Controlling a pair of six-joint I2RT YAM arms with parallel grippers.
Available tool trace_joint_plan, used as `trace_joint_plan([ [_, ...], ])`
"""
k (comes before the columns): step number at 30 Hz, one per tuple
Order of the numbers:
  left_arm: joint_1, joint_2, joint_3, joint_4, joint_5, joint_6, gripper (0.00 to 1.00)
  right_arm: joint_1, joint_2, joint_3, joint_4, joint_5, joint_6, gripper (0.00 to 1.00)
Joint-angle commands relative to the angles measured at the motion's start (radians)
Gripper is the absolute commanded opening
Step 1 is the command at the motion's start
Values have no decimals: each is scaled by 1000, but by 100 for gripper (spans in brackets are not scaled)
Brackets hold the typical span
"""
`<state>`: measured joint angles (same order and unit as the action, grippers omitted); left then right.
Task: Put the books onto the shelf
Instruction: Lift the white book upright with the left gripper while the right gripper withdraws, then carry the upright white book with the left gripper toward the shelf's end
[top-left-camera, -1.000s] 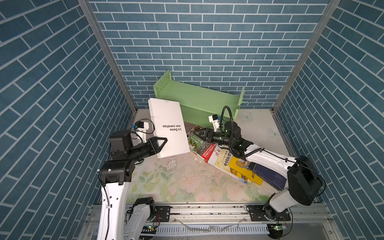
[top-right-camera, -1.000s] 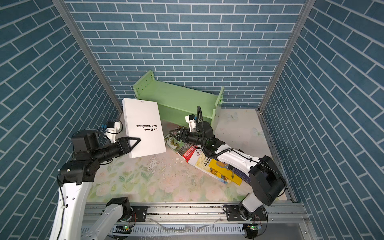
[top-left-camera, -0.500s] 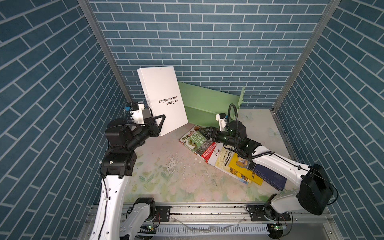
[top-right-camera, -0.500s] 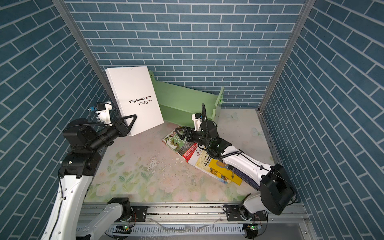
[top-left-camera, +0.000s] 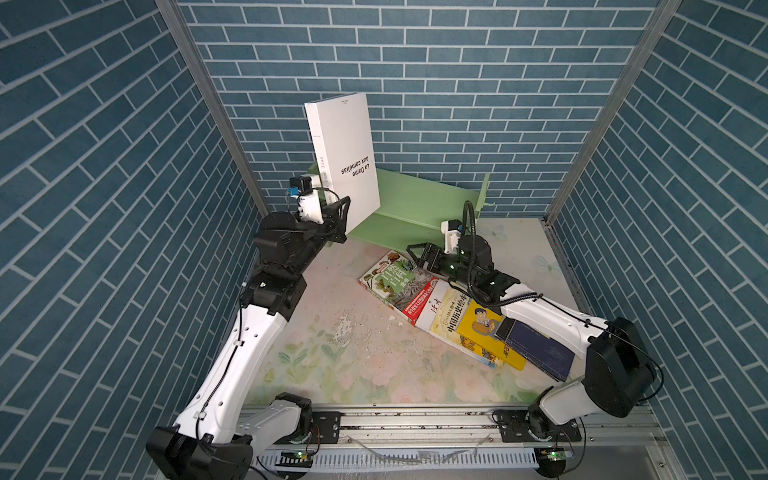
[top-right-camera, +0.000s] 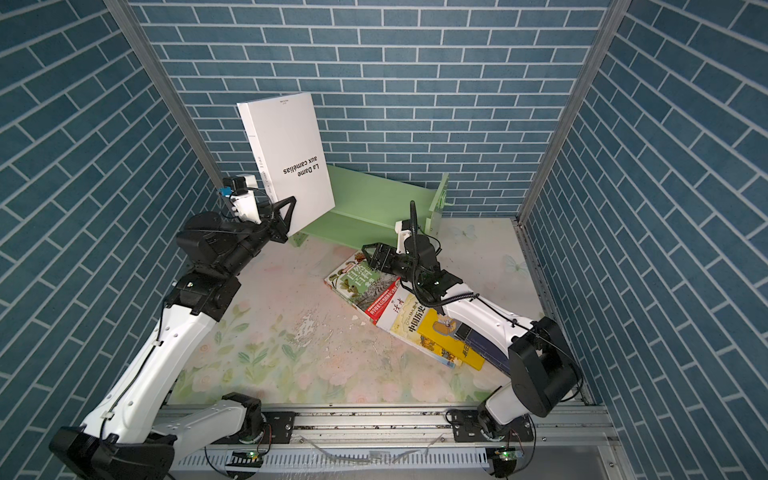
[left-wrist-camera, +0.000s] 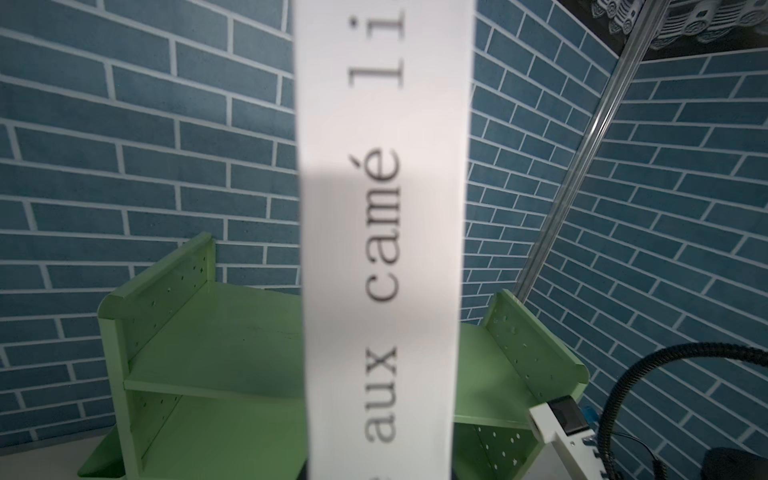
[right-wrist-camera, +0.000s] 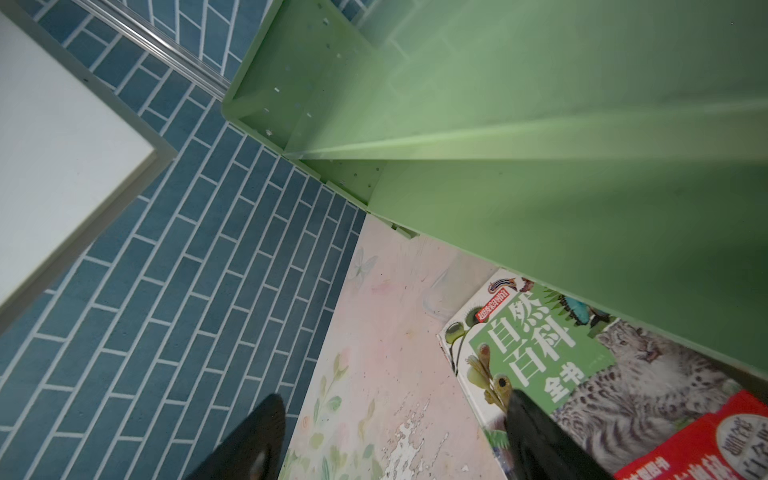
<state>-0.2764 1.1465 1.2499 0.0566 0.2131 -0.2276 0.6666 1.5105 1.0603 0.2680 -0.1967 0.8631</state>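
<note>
One white book (top-left-camera: 343, 158) is pinched by its low corner in the left hand (top-left-camera: 343, 218), tall and tilted above the left end of the green shelf (top-left-camera: 415, 208). It could swing, slip out, or bump the shelf. The right hand (top-left-camera: 417, 257) is wide open and empty over the nature book (top-left-camera: 395, 282) on the surface (top-left-camera: 332, 332).

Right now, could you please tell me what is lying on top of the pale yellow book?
The bright yellow cartoon-man book lies across one end of the pale yellow book, with the black book and navy book overlapping it in turn. That covered end is hidden.
</note>
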Motion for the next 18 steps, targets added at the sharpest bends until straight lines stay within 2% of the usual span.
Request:
trace_joint_plan([
  [1,-21,58,58,166,-90,96,25,-36,24,-21,96,39,-4,84],
  [6,-26,160,57,309,-161,149,25,-78,92,-7,166,34,21,84],
  [11,-24,272,116,350,-186,188,25,-109,142,7,193,34,49,84],
  [18,-20,406,144,505,-237,202,22,-148,122,-14,139,70,22,84],
])
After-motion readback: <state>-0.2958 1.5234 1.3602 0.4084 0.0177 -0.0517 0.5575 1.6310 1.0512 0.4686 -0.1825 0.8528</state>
